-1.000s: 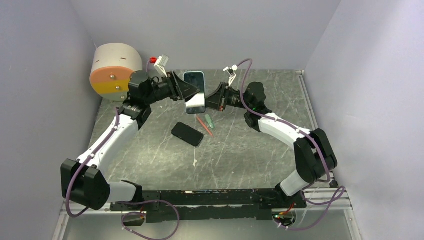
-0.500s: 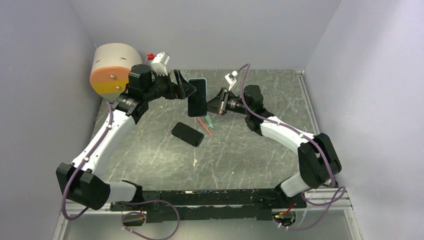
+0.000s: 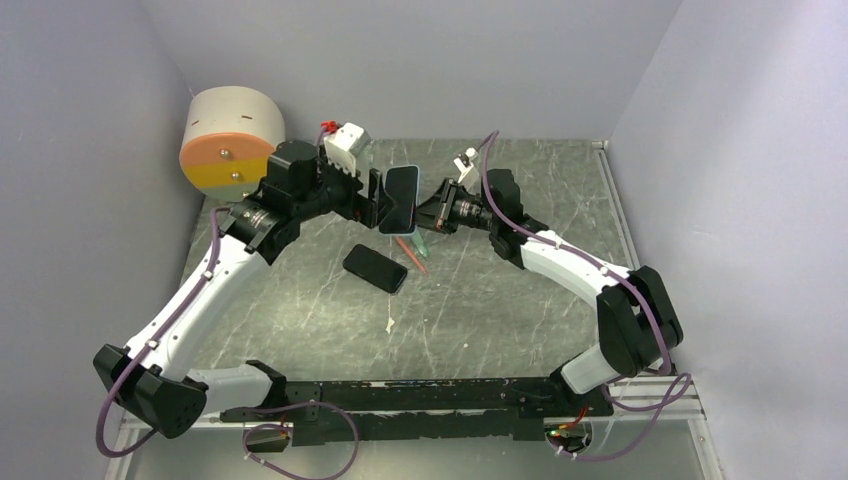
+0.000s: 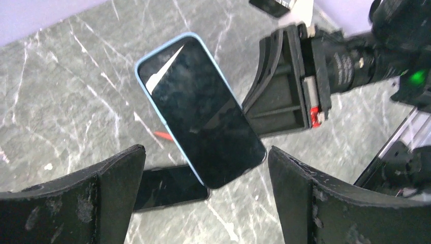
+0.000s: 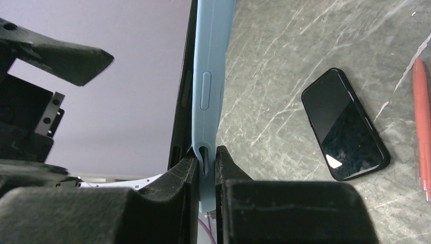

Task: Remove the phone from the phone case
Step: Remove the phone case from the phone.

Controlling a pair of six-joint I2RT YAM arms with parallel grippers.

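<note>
A dark-screened phone (image 3: pixel 400 197) in a light blue phone case (image 5: pixel 211 76) hangs in the air above the table's far middle. My right gripper (image 5: pixel 206 157) is shut on the case's thin edge, and the phone's black side (image 5: pixel 184 91) runs along the case's left. In the left wrist view the screen (image 4: pixel 203 122) faces the camera, with the blue rim (image 4: pixel 152 101) along one side. My left gripper (image 4: pixel 204 152) is open, its fingers standing wide on either side of the phone's lower end without touching it. In the overhead view the left gripper (image 3: pixel 375 195) is just left of the phone, the right gripper (image 3: pixel 420 215) just right.
A bare black phone (image 3: pixel 375 268) lies flat on the marble table below the held one. A red pen (image 3: pixel 408 250) and a green pen (image 3: pixel 418 243) lie beside it. A white scrap (image 3: pixel 388 324) sits nearer me. A cream and orange cylinder (image 3: pixel 225 140) stands at the far left corner.
My left gripper has opened and let go of the cased phone. The right gripper has kept its hold and turned the phone more edge-on to the overhead camera.
</note>
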